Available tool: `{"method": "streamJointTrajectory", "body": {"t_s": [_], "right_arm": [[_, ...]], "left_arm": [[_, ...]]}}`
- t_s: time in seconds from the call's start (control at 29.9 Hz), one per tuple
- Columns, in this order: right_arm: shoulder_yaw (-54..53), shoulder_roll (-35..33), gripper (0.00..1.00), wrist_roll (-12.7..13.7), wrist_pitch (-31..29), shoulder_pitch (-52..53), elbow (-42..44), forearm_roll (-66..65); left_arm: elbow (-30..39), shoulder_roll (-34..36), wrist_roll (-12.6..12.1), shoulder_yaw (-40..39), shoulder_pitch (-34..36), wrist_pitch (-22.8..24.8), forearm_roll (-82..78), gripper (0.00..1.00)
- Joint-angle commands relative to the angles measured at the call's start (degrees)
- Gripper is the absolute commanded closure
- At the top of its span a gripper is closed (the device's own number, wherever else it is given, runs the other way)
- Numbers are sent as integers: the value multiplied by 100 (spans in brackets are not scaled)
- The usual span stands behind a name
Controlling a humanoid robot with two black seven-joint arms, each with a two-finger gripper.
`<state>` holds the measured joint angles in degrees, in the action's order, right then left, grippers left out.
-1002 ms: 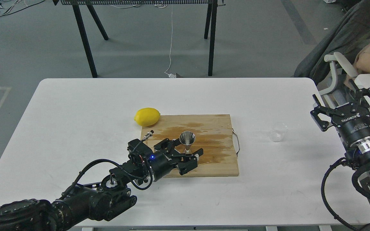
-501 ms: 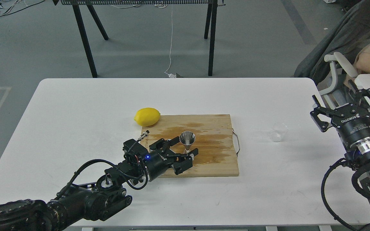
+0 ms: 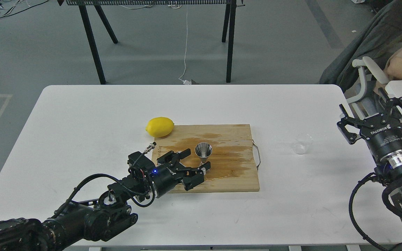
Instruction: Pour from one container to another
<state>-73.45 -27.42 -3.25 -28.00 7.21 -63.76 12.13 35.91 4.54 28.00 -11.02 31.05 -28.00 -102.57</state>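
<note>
Neither container is in a grip, and the pour itself looks already done. The clear plastic cup [image 3: 302, 143] stands upright on the white table [image 3: 82, 115], just ahead and to the inner side of the right gripper [image 3: 375, 108], which hovers near the table's right edge with its fingers spread wide and nothing between them. Whether the cup holds any liquid cannot be told; it is too transparent and small in this view.

The steel jigger [image 3: 203, 153] stands upright on the wooden cutting board [image 3: 232, 174], just past the fingertips of the left gripper [image 3: 196, 163]. That gripper lies low over the board's near-left corner, jaws parted and empty, the jigger's narrow waist just beyond their opening but not enclosed.

What remains, by judgement, is next to nothing: draw the left arm back from the jigger.

The jigger is polished metal, two cones meeting at a thin neck, its open mouth catching light. The cup is thin, round and slightly flared. The board is pale grained wood with darker damp-looking streaks and a wire handle on its far-right edge. A smooth, matte yellow lemon [image 3: 159, 126] rests beyond the left gripper, touching the board's corner.
</note>
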Motion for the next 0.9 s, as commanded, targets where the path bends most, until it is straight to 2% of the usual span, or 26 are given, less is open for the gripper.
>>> {"method": "streamJointTrajectory", "body": {"t_s": [0.0, 0.13, 0.37, 0.57, 0.67, 0.77, 0.87], "right_arm": [[-3, 0, 1, 0, 0, 0, 4, 0], [-12, 0, 1, 0, 0, 0, 4, 0], [-12, -8, 1, 0, 0, 0, 4, 0], [-12, 0, 1, 0, 0, 0, 12, 0], [-12, 0, 1, 9, 0, 0, 12, 0], [-12, -9, 1, 9, 0, 0, 12, 0], [6, 0, 1, 9, 0, 9, 30, 0]], "left_arm": [[118, 12, 0, 3, -38, 0, 0, 3], [127, 38, 0, 3, -144, 0, 0, 3], [302, 582, 0, -5, -240, 0, 0, 3], [934, 1470, 0, -40, -275, 0, 61, 4], [1723, 2031, 0, -76, -346, 0, 543, 4], [2523, 2734, 0, -93, -328, 609, 1350, 4], [3017, 3210, 0, -303, -223, 1435, 2221, 4]]}}
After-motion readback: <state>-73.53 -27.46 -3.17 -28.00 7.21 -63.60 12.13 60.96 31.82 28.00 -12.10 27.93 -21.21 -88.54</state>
